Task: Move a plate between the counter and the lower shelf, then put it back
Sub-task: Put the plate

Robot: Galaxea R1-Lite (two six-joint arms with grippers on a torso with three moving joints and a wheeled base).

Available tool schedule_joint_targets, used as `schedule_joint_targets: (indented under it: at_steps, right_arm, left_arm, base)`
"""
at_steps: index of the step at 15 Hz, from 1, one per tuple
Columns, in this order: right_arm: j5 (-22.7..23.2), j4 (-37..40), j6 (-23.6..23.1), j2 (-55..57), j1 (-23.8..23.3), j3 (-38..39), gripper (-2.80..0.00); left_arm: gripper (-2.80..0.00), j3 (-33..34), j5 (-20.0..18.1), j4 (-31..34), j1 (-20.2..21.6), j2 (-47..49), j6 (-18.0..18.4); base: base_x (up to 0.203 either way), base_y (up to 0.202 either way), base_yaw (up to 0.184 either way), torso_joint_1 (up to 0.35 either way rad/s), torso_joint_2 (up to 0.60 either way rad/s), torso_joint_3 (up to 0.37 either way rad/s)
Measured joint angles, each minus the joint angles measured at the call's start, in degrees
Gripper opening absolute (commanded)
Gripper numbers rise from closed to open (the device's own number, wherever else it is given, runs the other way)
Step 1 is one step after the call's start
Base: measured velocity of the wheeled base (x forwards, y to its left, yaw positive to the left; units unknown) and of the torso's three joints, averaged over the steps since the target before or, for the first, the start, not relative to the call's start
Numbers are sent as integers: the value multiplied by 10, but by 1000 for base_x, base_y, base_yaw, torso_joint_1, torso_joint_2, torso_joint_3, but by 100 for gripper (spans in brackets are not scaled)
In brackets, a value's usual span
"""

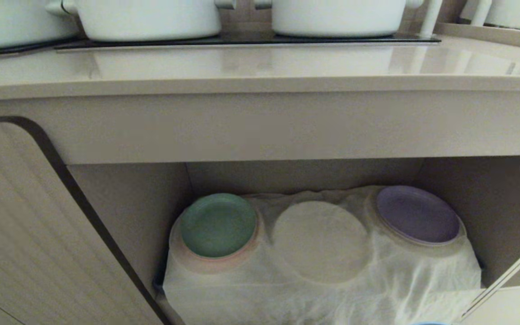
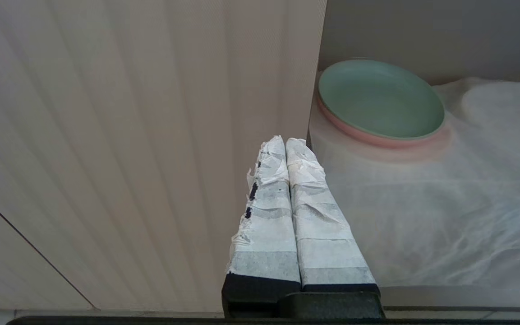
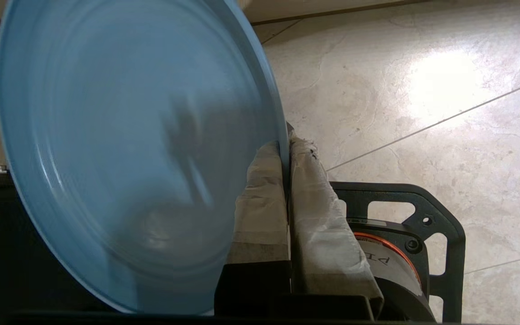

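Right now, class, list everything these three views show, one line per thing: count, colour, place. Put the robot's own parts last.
plate: one, light blue, gripped by its rim, above the floor.
green plate: one, on the cloth's left raised spot, over something pink.
purple plate: one, on the right raised spot.
white cloth: one, wrinkled, covering the lower shelf; middle spot bare.
counter: one, beige, above the shelf.
white pots: at least two, at the counter's back.
floor: beige tiles.
right end effector: shut on the plate.
left end effector: shut, empty, near the green plate.

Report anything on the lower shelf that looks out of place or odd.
The white cloth is wrinkled. The green plate and purple plate sit tilted on covered mounds, while the middle mound is bare. The green plate rests on a pink plate.
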Motion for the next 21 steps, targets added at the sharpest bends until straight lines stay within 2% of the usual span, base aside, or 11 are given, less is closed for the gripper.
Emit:
schedule_joint_targets:
  at_steps: [3,21]
  right_arm:
    - [0,1,0,0,1,0,-280]
    - [7,3,0,0,5,-6,-280]
  left_arm:
    - [-280,0,0,0,0,0,0]
    - [-280,0,0,0,0,0,0]
  base:
    - [0,0,0,103,-260,-284]
    - [0,0,0,200,-501,-285]
